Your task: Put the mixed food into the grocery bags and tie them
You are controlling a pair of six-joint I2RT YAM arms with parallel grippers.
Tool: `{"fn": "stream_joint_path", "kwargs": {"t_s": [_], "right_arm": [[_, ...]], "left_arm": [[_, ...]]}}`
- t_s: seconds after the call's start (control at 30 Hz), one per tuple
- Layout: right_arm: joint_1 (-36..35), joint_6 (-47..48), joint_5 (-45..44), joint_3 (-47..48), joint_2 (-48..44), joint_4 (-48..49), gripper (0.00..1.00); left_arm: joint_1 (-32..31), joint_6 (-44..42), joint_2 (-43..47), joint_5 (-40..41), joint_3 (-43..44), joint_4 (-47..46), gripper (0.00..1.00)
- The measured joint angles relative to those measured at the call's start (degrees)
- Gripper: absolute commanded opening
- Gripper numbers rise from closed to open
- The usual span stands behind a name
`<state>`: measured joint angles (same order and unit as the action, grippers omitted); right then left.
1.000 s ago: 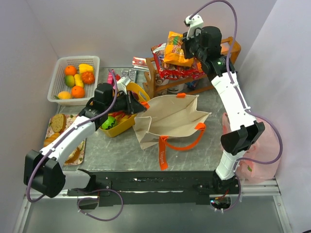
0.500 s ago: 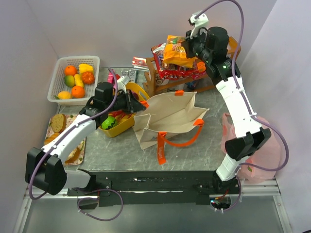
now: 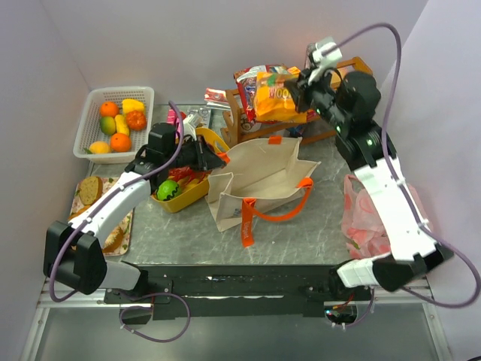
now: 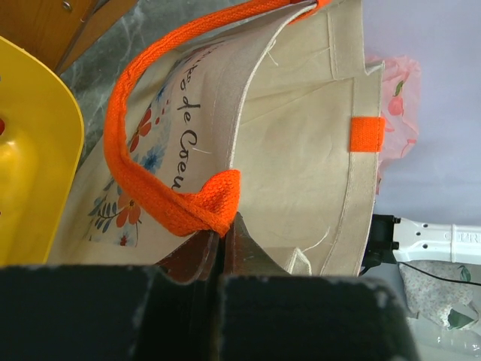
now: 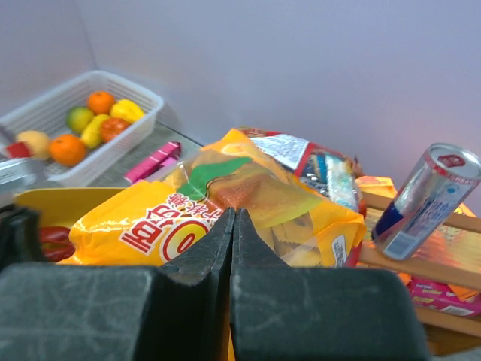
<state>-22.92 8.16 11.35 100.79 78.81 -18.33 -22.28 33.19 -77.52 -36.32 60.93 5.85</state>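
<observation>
My right gripper (image 3: 298, 88) is shut on the orange crisp bag (image 3: 276, 95) and holds it in the air above the wooden rack, just behind the far edge of the cream canvas tote (image 3: 263, 179). In the right wrist view the crisp bag (image 5: 248, 199) fills the space past my shut gripper (image 5: 234, 216), with the slim silver-red can (image 5: 425, 199) on the rack to the right. My left gripper (image 3: 213, 159) is shut on the tote's orange handle (image 4: 197, 209) at its left rim, holding the mouth open. The pink plastic bag (image 3: 370, 224) lies at the right.
A yellow tub (image 3: 188, 195) with a green fruit (image 3: 168, 189) sits left of the tote. A white mesh basket (image 3: 89, 135) of fruit stands far left. The wooden rack (image 3: 239, 129) holds red packets (image 3: 248, 79). A tray with bread (image 3: 90, 189) lies near left.
My right arm has swung its elbow out to the right and carried the crisp bag slightly right and nearer the tote. The left gripper has kept hold of the handle.
</observation>
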Motion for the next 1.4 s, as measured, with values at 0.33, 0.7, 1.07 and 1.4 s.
{"fn": "stream_joint_path", "kwargs": {"t_s": [0.33,0.7,1.07,1.4], "right_arm": [[-7.39,-3.23,-2.01,-17.44,-15.06,1.64,0.00],[-8.83,-8.39,-3.19,-31.89,-17.84,0.94,0.00],[-10.73,-11.93,-11.06,-31.54,-4.50,1.77,0.41],[-12.11,-10.95,-8.44,-29.38,-7.85,-0.83,0.84]], "left_arm": [[0.74,-0.66,-0.22,0.17,1.86,2.51,0.01],[0.98,-2.12,-0.24,0.61,2.69,3.52,0.01],[1.16,-2.60,-0.22,0.20,1.36,2.14,0.01],[1.25,-4.13,-0.22,-0.15,1.14,2.21,0.01]]}}
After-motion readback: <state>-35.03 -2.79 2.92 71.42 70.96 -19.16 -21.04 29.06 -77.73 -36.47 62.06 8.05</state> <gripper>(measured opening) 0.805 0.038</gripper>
